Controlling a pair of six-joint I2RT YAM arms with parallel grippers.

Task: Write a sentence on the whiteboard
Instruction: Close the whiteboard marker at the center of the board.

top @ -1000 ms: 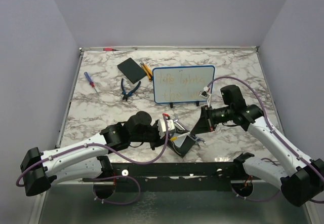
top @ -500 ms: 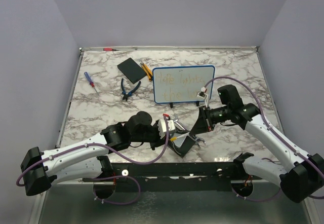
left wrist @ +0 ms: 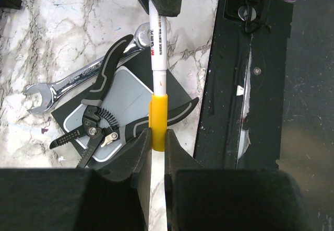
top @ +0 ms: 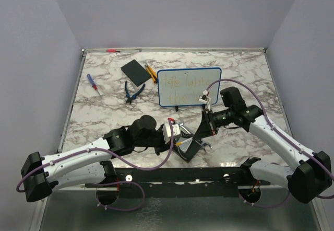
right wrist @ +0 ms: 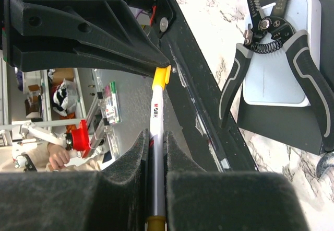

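Observation:
The whiteboard (top: 189, 87) stands at the back centre, with the faint orange sentence (top: 182, 79) in two lines; the right arm hides the end of the lower line. A white marker (left wrist: 156, 48) with a yellow cap (left wrist: 158, 118) spans both grippers, low over the near table. My left gripper (left wrist: 158, 137) is shut on the yellow cap. My right gripper (right wrist: 155, 139) is shut on the marker's white barrel (right wrist: 156, 121), tip to tip with the left gripper. In the top view the left gripper (top: 180, 141) and the right gripper (top: 195, 135) meet in front of the whiteboard.
Wire strippers (left wrist: 99, 126) lie on a grey-and-black pad (left wrist: 125, 92) with a wrench (left wrist: 78, 79) beneath the marker. The black front rail (left wrist: 250, 84) runs beside them. A black square pad (top: 135, 71), an orange pencil (top: 151, 72), blue pliers (top: 133, 91) and a screwdriver (top: 93, 84) lie at the back left.
My right arm has shifted a little to the left and back, bringing its gripper closer to the left gripper. The left arm has stayed still.

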